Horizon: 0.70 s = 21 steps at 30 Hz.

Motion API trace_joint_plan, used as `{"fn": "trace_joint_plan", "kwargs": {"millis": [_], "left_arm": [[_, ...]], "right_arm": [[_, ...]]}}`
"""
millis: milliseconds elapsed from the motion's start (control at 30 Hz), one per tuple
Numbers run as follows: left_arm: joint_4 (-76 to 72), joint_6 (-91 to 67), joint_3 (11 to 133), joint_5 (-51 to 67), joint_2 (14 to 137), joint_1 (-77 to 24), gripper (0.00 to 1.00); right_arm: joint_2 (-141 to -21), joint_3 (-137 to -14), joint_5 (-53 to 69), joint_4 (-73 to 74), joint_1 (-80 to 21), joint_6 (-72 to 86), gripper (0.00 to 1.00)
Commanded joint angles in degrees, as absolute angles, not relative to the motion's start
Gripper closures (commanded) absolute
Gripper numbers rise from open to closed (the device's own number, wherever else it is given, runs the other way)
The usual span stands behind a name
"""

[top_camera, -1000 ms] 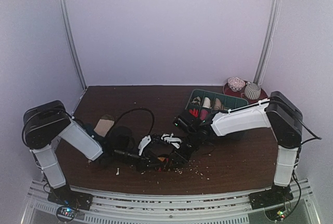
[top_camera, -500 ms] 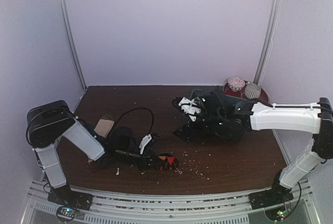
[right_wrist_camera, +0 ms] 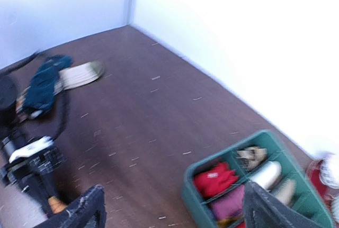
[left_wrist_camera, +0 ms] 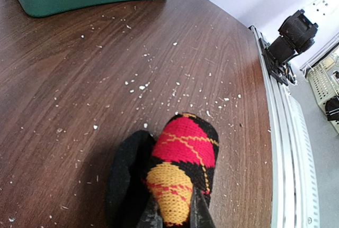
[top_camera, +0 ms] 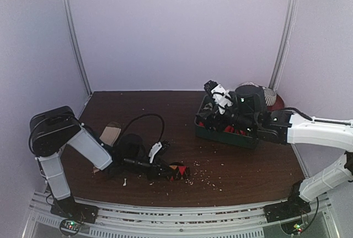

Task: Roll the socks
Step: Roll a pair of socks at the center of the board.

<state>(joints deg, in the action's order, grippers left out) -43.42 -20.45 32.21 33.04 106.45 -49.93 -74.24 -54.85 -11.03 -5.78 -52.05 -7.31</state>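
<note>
Pinching the argyle sock [left_wrist_camera: 183,159] with the left gripper [left_wrist_camera: 173,218], both dark fingers [left_wrist_camera: 151,216] pressing in on the yellow diamond at 6 o'clock of the left wrist view and running off the frame edge. Showing one red diamond and one yellow diamond on black knit, with a plain black fold bulging at 8 o'clock and the remaining fabric hiding under the fingers. Lying low on the brown table [left_wrist_camera: 79,80], at 6 o'clock in the overhead view, among white flecks too small and too many for counting. Holding the right gripper [top_camera: 219,93] spread wide with nothing between the fingers, raised over the one green bin [top_camera: 220,134] at 2 o'clock. Making out, through heavy blur in the right wrist view, at least four filled compartments: one red bundle [right_wrist_camera: 214,178], one patterned roll [right_wrist_camera: 251,156], one pale roll [right_wrist_camera: 267,174] and one mauve bundle [right_wrist_camera: 230,204]. Failing to tell sock from cloth in that red bundle. Lying at 9 o'clock, partly behind the left arm: one teal sock and one beige sock [top_camera: 110,133], near one black cable loop [top_camera: 144,119]. Peeking out at 2 o'clock behind the right arm: one grey ribbed ball [top_camera: 269,95].
</note>
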Motion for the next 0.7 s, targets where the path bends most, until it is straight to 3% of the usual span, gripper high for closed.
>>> {"fn": "trace_joint_plan", "kwargs": {"millis": [0,200,667], "left_arm": [[-26.01,-19.1,29.84,26.96,111.47,-49.75,1.0],[-25.24,-18.56,30.02,26.99,111.8,-49.75,1.0],[-24.58,-17.75,29.98,27.59,111.97,-49.79,1.0]], "right_arm": [[-79.45,-50.56,11.58,-3.75,-52.05,-9.28,0.13],[-89.59,-49.27,26.45,-8.43,-52.19,-11.53,0.29],[-99.17,-49.15,24.08,-12.99,-53.95,-15.15,0.31]]}}
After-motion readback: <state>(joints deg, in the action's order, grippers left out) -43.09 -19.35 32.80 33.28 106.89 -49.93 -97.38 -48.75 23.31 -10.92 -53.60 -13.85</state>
